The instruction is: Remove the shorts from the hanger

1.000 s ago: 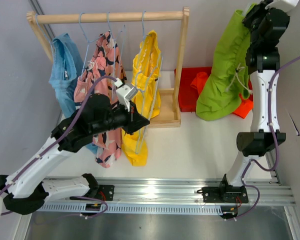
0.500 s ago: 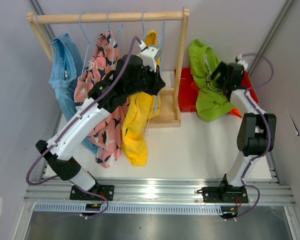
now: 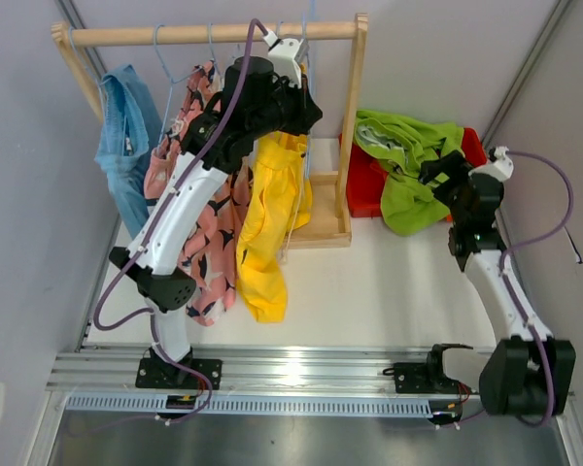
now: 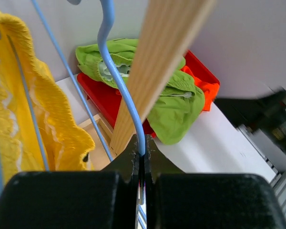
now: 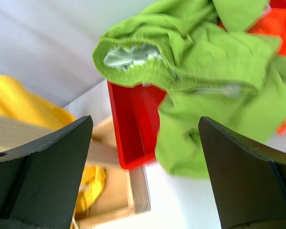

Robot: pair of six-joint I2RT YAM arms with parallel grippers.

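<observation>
My left gripper (image 3: 306, 112) (image 4: 143, 152) is shut on the thin blue hanger (image 4: 119, 81), high up by the right end of the wooden rail (image 3: 155, 36). The yellow shorts (image 3: 272, 214) (image 4: 24, 109) hang from another hanger. Pink whale-print shorts (image 3: 209, 243) and light blue shorts (image 3: 121, 146) hang further left. The lime green shorts (image 3: 408, 160) (image 5: 205, 71) lie crumpled over the red tray (image 3: 364, 194) (image 5: 133, 124), partly covering the orange shorts (image 4: 205, 90) (image 5: 276, 24). My right gripper (image 3: 439, 177) (image 5: 145, 157) hovers beside the green pile, open and holding nothing.
The rack's right post (image 3: 350, 116) (image 4: 157, 67) stands between the yellow shorts and the red tray. Its wooden base (image 3: 325, 209) rests on the white table. Grey walls close in on the left and right.
My right gripper has let go of the lime green shorts, which now lie on the red tray, and that arm has come down. My left arm has lifted the empty hanger up and rightward.
</observation>
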